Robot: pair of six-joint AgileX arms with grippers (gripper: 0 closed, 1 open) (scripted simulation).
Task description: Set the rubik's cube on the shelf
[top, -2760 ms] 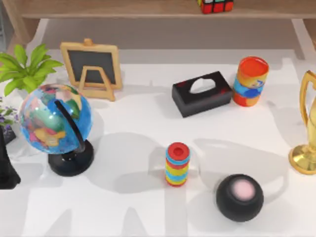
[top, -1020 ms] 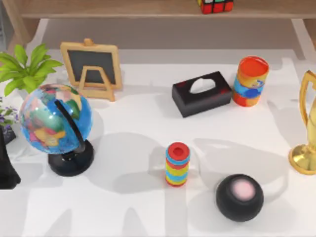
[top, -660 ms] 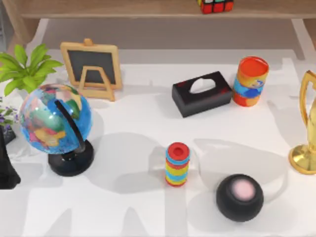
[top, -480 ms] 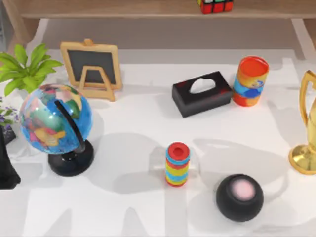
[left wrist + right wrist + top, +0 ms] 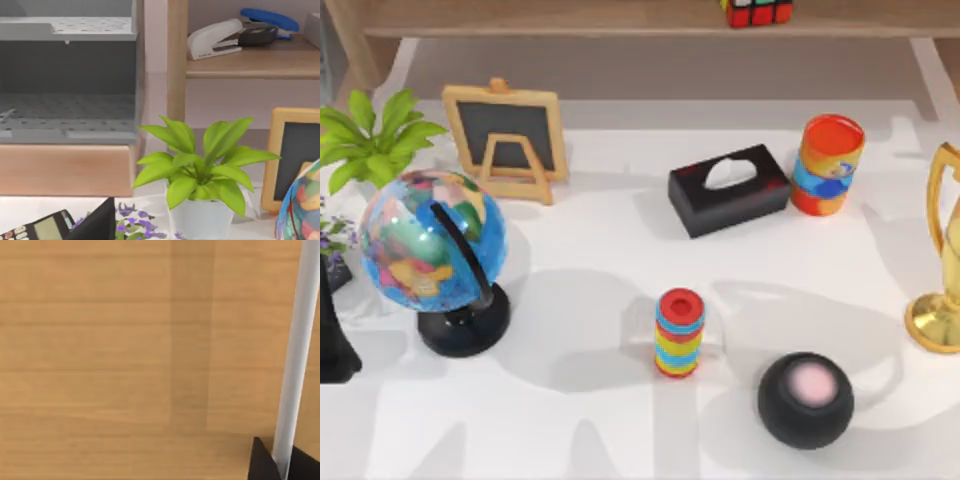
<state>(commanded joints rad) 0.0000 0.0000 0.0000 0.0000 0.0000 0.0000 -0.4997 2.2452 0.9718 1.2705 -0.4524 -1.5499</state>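
The rubik's cube (image 5: 757, 10) rests on the shelf (image 5: 570, 18), a long light-brown plank across the far edge of the top view; the cube's red, yellow and green squares sit right of the plank's middle, cut by the frame's top. Nothing holds or touches it. In the left wrist view a wooden upright post (image 5: 176, 60) carries a shelf board (image 5: 260, 67) with a white stapler (image 5: 220, 37) on it. The right wrist view faces light-brown wood grain (image 5: 125, 340) from very close, with a white strip (image 5: 297, 350) beside it.
On the white table stand a globe (image 5: 432, 250), a chalkboard easel (image 5: 507, 135), a green plant (image 5: 370, 135), a black tissue box (image 5: 728, 188), a striped can (image 5: 828, 165), a striped cylinder stack (image 5: 679, 332), a black ball (image 5: 805, 398) and a gold trophy (image 5: 945, 270).
No object has moved. Only the faint shadows on the table shift slightly.
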